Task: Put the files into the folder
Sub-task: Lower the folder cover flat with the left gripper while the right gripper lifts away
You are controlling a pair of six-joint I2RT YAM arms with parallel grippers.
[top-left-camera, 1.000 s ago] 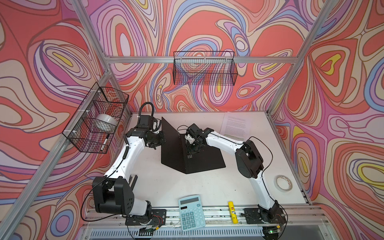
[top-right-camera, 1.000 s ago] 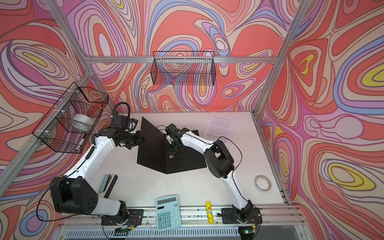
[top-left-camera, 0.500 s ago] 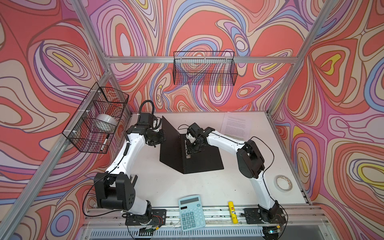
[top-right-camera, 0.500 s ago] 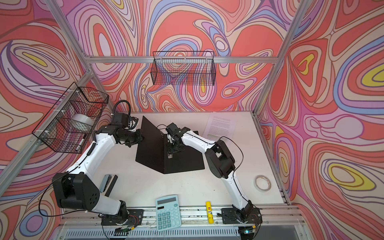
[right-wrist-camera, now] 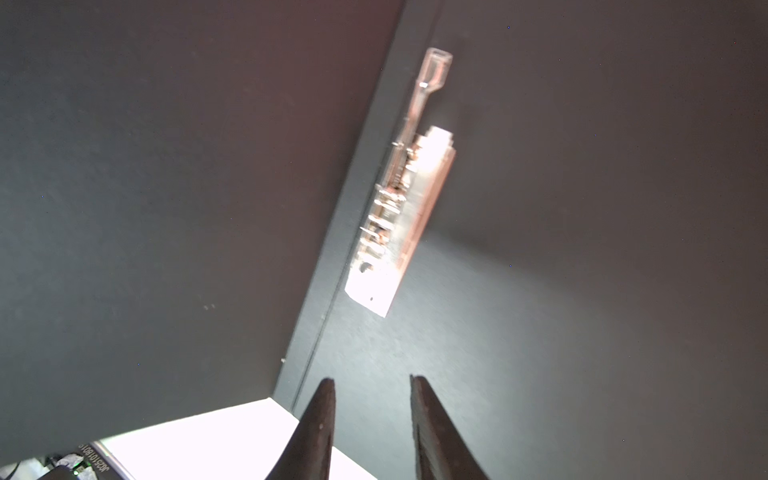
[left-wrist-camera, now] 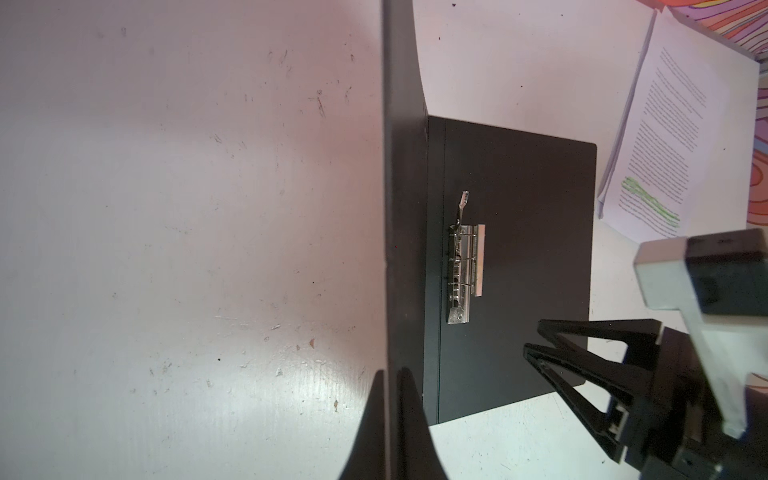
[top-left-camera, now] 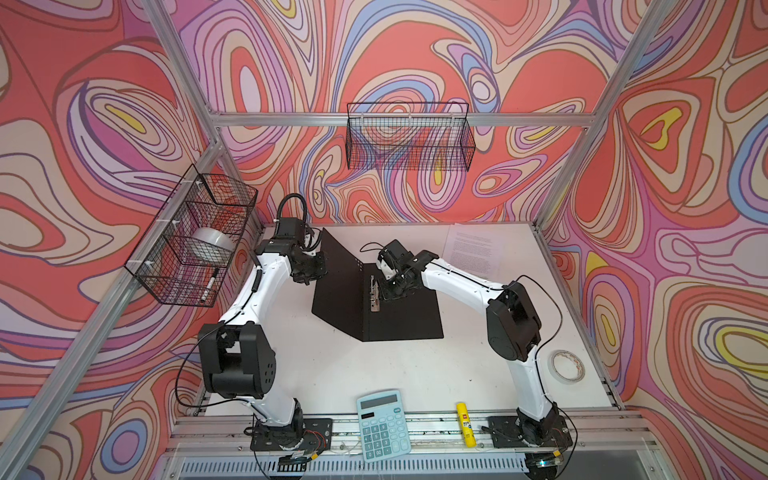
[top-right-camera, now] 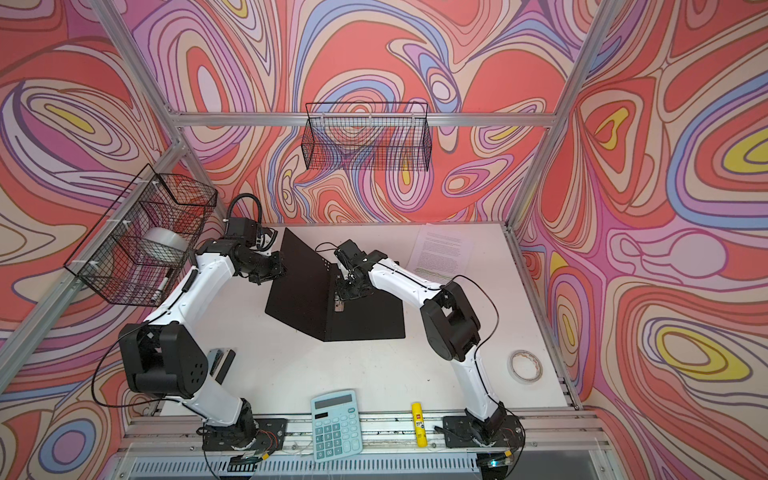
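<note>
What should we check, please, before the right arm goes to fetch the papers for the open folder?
1. Folder held open: ok. The left gripper is shut on the edge of its raised cover.
2. Right gripper free: ok. Its jaws are parted with nothing between them, above the clip bar.
3. Clip bar open for sheets: cannot tell.
4. Inside of folder free: ok. Only the clip bar shows on the black panel.
5. Files in folder: not ok. They lie on the table beside the folder, towards the far right corner in both top views.
</note>
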